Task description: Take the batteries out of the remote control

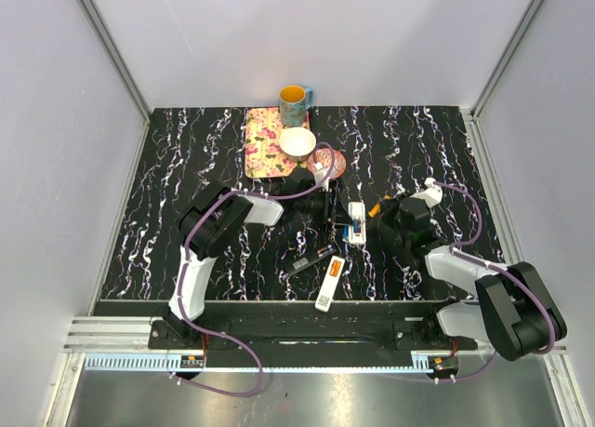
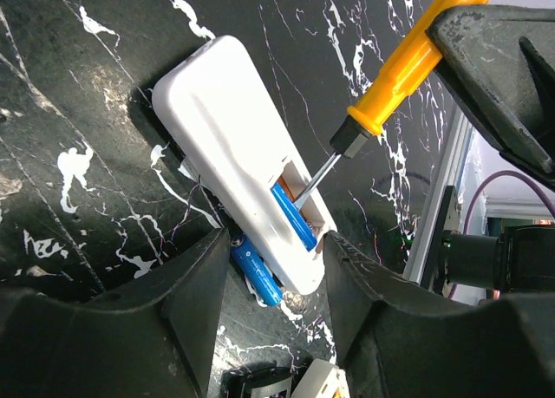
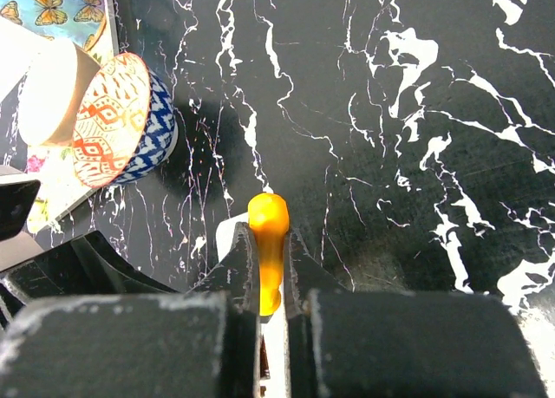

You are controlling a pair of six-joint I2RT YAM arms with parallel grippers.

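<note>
A white remote control (image 2: 225, 138) lies face down with its battery bay open; it also shows in the top view (image 1: 356, 220). One blue battery (image 2: 293, 216) sits in the bay, with a sliver of orange beside it. A second blue battery (image 2: 258, 275) lies on the table against the remote's side. My left gripper (image 2: 277, 246) is part open around the remote's near end, with the loose battery between the left finger (image 2: 195, 303) and the remote. My right gripper (image 3: 270, 242) is shut on an orange-handled screwdriver (image 2: 408, 64), whose metal tip pokes into the bay.
A white remote (image 1: 330, 283) and a black remote (image 1: 311, 260) lie nearer the front edge. A patterned cup (image 3: 121, 120), a white bowl (image 1: 297, 143), a floral mat (image 1: 265, 143) and a yellow mug (image 1: 294, 97) stand behind the work spot.
</note>
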